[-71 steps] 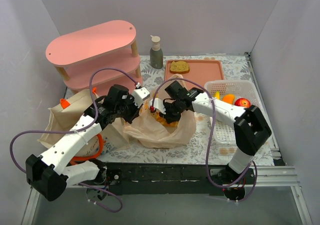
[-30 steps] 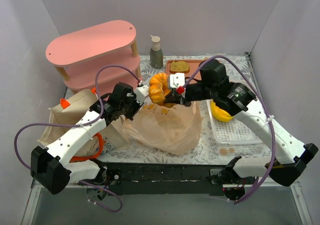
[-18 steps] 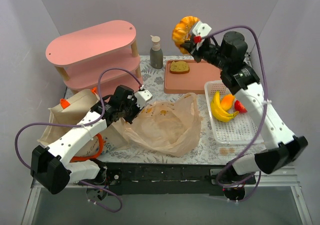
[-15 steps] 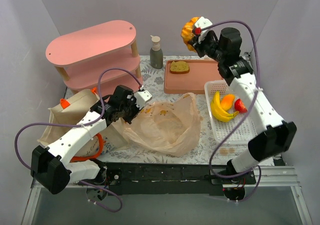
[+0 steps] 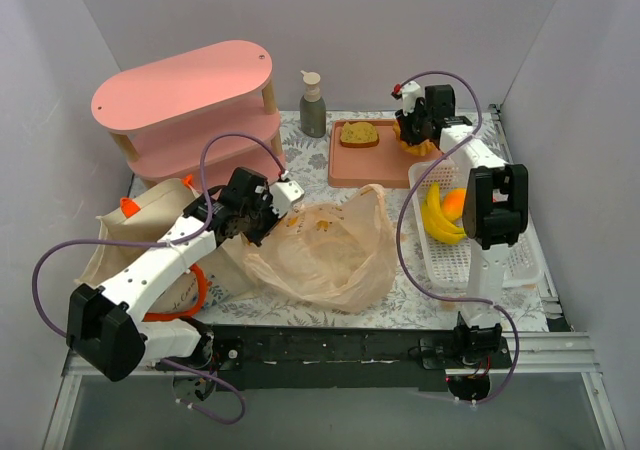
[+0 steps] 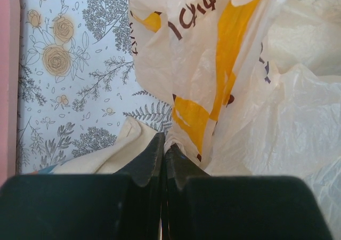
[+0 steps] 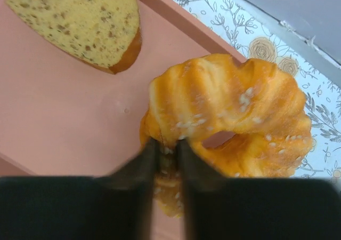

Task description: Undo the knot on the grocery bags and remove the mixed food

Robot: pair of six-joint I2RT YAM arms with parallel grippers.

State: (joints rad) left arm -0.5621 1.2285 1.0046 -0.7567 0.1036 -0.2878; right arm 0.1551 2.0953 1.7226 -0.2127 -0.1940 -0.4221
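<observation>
Left tool (image 6: pixel 162 149) pinched thin tan plastic bag (image 6: pixel 240 90) by its rim, propping it open | right tool (image 7: pixel 165 149) clamped golden ring pastry (image 7: pixel 229 106) over pink tray (image 7: pixel 64 117), likely for set-down.

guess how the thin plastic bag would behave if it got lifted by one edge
Probably floppy: the plastic bag lies crumpled and sagging, creased all over. Likely very light, since its film looks thin and translucent. It may slip, as the left claw pinches only a narrow fold at its edge.
</observation>
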